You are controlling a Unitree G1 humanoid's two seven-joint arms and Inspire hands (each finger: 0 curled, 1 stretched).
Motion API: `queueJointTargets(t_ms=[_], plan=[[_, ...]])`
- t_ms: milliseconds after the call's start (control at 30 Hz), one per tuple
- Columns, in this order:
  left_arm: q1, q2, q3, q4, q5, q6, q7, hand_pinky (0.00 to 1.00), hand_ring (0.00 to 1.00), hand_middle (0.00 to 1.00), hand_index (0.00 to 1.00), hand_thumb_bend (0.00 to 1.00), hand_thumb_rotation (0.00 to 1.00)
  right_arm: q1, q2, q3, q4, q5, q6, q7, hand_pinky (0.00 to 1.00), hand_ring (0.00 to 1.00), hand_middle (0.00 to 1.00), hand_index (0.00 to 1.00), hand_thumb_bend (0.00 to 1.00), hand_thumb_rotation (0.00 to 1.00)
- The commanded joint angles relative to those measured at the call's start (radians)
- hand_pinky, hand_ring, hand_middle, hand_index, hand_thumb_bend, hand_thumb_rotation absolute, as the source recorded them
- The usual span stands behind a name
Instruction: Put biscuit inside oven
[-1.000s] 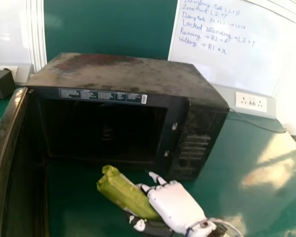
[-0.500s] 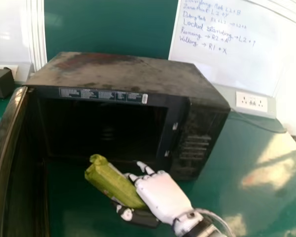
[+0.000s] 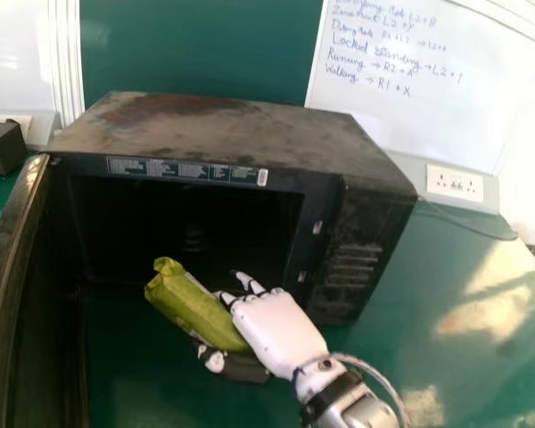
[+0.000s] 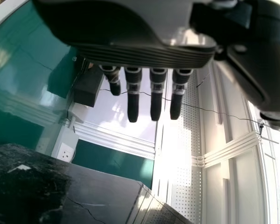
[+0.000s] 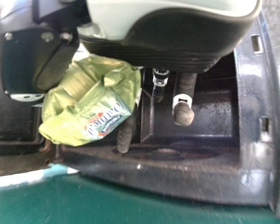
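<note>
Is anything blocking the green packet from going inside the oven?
Nothing visible stands between the green packet, held in the right robot hand, and the open front of the oven. The door is open, off to the left.

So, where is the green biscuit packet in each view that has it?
Head view: green packet, in front of the oven, next to the right robot hand.
Right wrist view: close up, between that hand's thumb and fingers.
Landmark in both: two small slots in the oven's front frame.
</note>
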Motion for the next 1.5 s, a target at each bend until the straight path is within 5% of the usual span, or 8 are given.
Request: queueJointTargets(t_ms=[0, 700, 1233, 1467], plan=[[0.028, -0.055, -0.007, -0.009, 0.005, -0.006, 0.006, 0.89, 0.82, 0.89, 0.87, 0.70, 1.00, -0.042, 0.022, 0.011, 0.016, -0.003, 0.017, -0.022, 0.07, 0.15, 0.47, 0.49, 0.51, 0.00], [0.041, -0.053, -0.025, 0.001, 0.003, -0.029, 0.006, 0.96, 0.87, 0.92, 0.91, 0.66, 1.00, -0.356, 0.113, 0.081, 0.459, -0.007, 0.107, -0.197, 0.08, 0.15, 0.46, 0.49, 0.51, 0.00], [0.045, -0.049, -0.037, 0.014, -0.008, -0.045, -0.010, 0.97, 0.87, 0.92, 0.91, 0.62, 1.00, -0.751, 0.204, 0.136, 1.251, 0.122, 0.046, -0.509, 0.06, 0.13, 0.46, 0.49, 0.51, 0.00], [0.052, -0.049, -0.044, 0.014, -0.010, -0.047, -0.014, 1.00, 0.86, 0.91, 0.90, 0.62, 1.00, -0.866, 0.234, 0.155, 1.484, 0.175, 0.031, -0.596, 0.07, 0.14, 0.47, 0.49, 0.51, 0.00]])
